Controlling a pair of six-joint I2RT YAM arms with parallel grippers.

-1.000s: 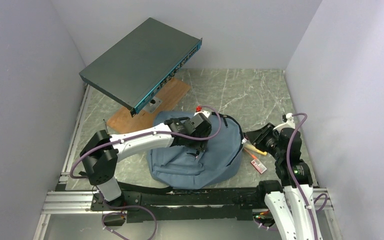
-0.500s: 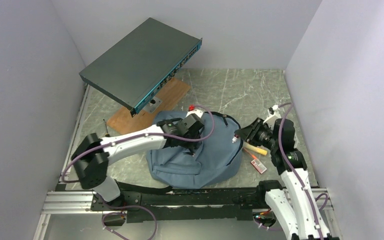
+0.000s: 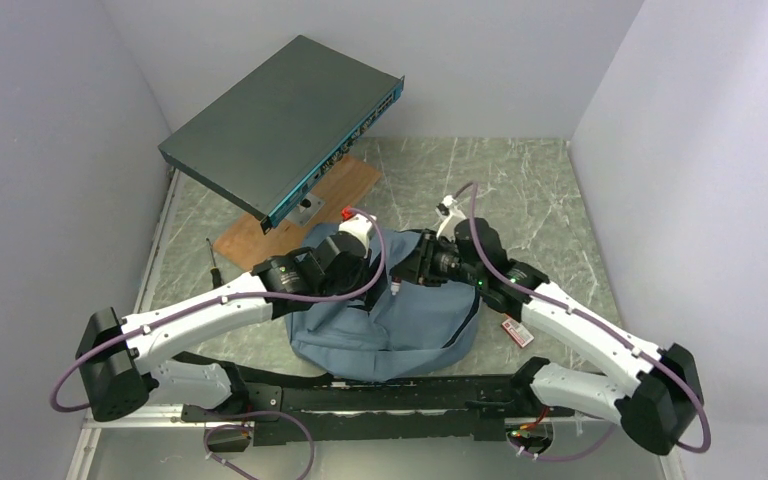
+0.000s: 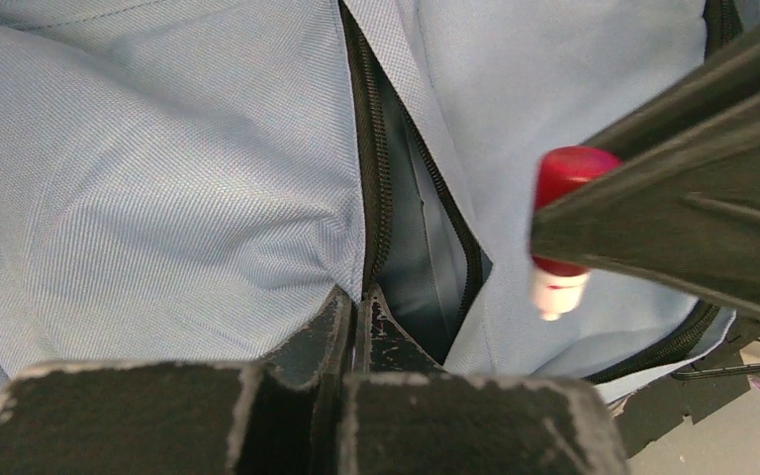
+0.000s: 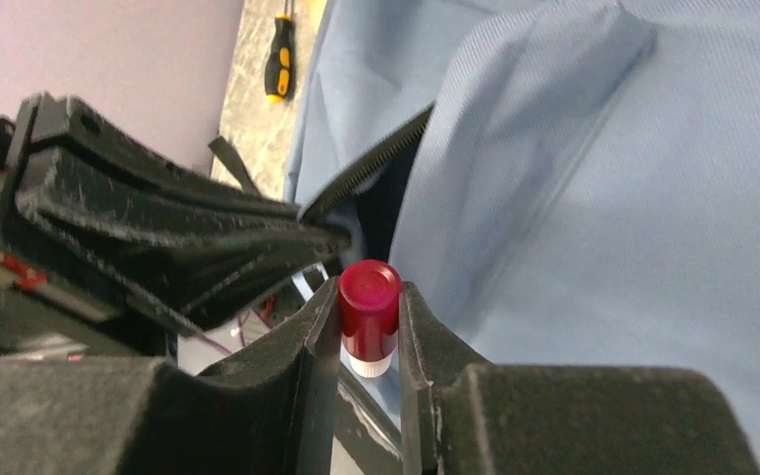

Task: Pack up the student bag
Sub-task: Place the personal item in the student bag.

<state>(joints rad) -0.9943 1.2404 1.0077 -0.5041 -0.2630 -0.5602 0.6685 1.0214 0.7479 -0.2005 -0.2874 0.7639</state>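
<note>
The student bag (image 3: 415, 320), blue-grey with black zippers, lies on the table in front of both arms. Its zipper opening (image 4: 418, 233) gapes a little and shows a dark inside. My left gripper (image 4: 358, 297) is shut on the fabric edge at that opening, and from above it (image 3: 372, 283) sits on the bag's top. My right gripper (image 5: 369, 309) is shut on a small tube with a red cap (image 5: 369, 295) and a white end. It holds the tube (image 4: 564, 228) just above the bag beside the opening, close to the left fingers (image 5: 188, 233).
A flat dark grey metal box (image 3: 280, 125) stands tilted over a wooden board (image 3: 345, 190) at the back left. A screwdriver (image 3: 212, 258) lies left of the bag. A small red and white item (image 3: 517, 332) lies on the table to the bag's right.
The right arm swung from the table's right side to over the bag, carrying the tube. The left gripper closed on the bag's opening edge and drew back to the left.
</note>
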